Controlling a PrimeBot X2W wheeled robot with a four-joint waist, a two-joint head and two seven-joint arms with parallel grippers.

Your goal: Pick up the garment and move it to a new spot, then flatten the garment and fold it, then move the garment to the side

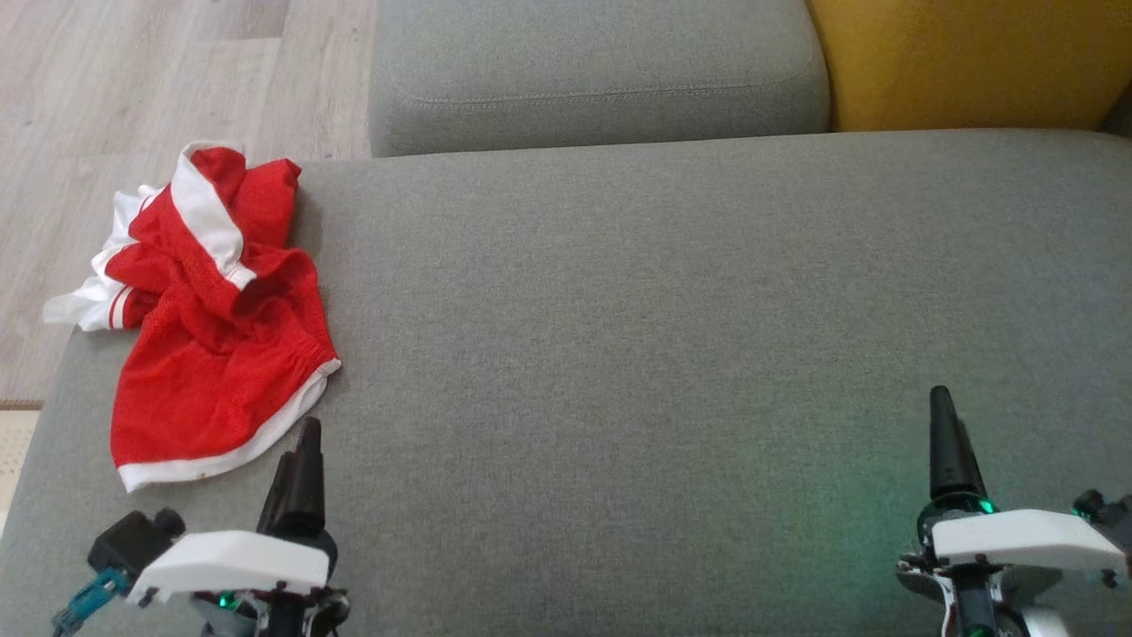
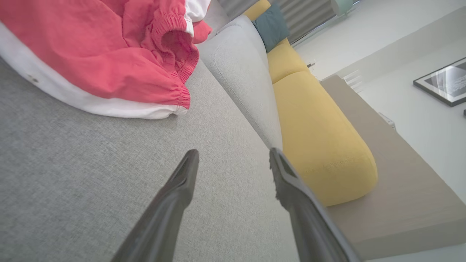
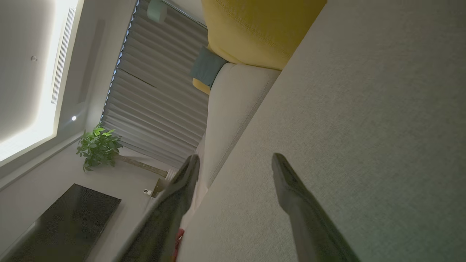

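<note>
garment (image 1: 212, 318): red mesh with white trim, crumpled in a heap on the far left corner of the seat (image 1: 663, 310). Its white part at the left hangs past the seat's edge, over the floor (image 1: 133, 80). The nearest white hem lies flat on the grey cloth.
left hand (image 2: 233, 153): released, spread wide with nothing in its grasp. It is low over the seat at the near left, pointing toward the garment, just short of the hem and not touching it.
right hand (image 3: 236, 156): released, spread wide and holding nothing. It is over the near right of the seat, well apart from the garment, with a faint green glow on the cloth beside it.
seat: grey woven cloth, broad and flat.
back cushion (image 1: 592, 80): grey, along the seat's far side and touching it.
yellow cushion (image 1: 964, 62): just right of the back cushion, at the far right.
floor: pale wood planks, left of the seat.
left wrist view, far off: a teal cushion (image 2: 271, 25) beyond the yellow cushion, and a framed picture (image 2: 442, 82) on a white wall.
right wrist view, far off: a grey curtain (image 3: 153, 94) with a green plant (image 3: 98, 147) beside it.
</note>
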